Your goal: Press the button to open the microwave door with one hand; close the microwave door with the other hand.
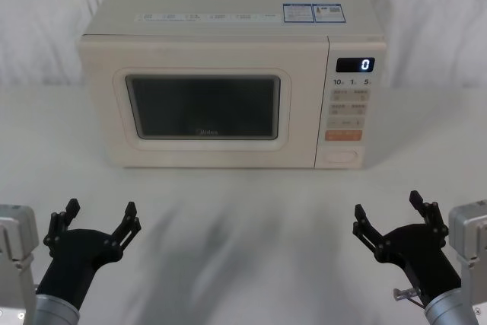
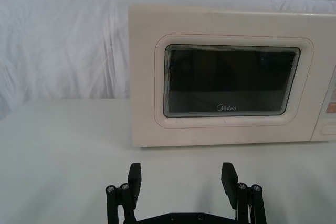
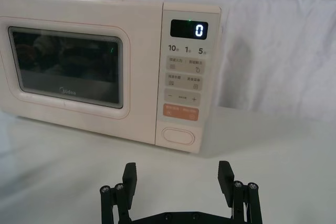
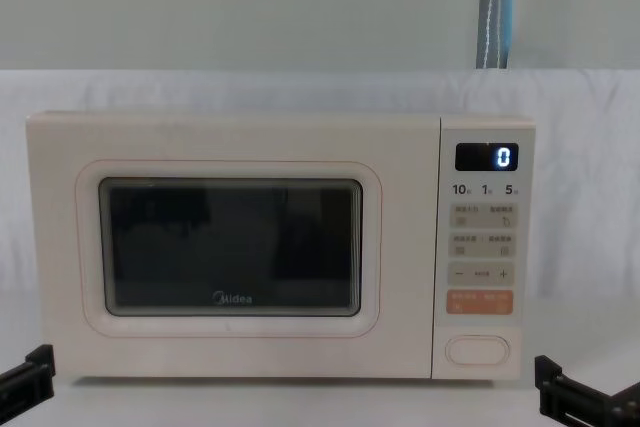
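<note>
The button [image 1: 340, 157] sits at the bottom of the control panel [image 1: 349, 112], at about 5 o'clock on the microwave [image 1: 228, 74] face in the head view, directly under the orange key [image 1: 343, 135]. The door [image 1: 202, 104] is shut flush, taking up the rest of the front from 9 o'clock across to the panel, and the display [image 1: 354, 65] reads 0.

We have the right gripper [image 1: 392, 218] low at 5 o'clock on the counter [image 1: 243, 218], fingers spread apart, well short of the microwave and roughly in line with the panel. The left gripper [image 1: 95, 222] mirrors it at 7 o'clock, also spread and empty, facing the door's left half.

Our worries from here:

- The orange key lies just above the button — a press that arrives slightly high would likely start something instead of releasing the door.
- With fingers apart, one tip could land off the oval's edge, or the two could straddle it and push nothing.
- The microwave stands free on the counter, so a hard push may slide it back rather than trip the latch.
- The door probably hinges on its left edge — if so, it would swing toward the left gripper, which could block it.
</note>
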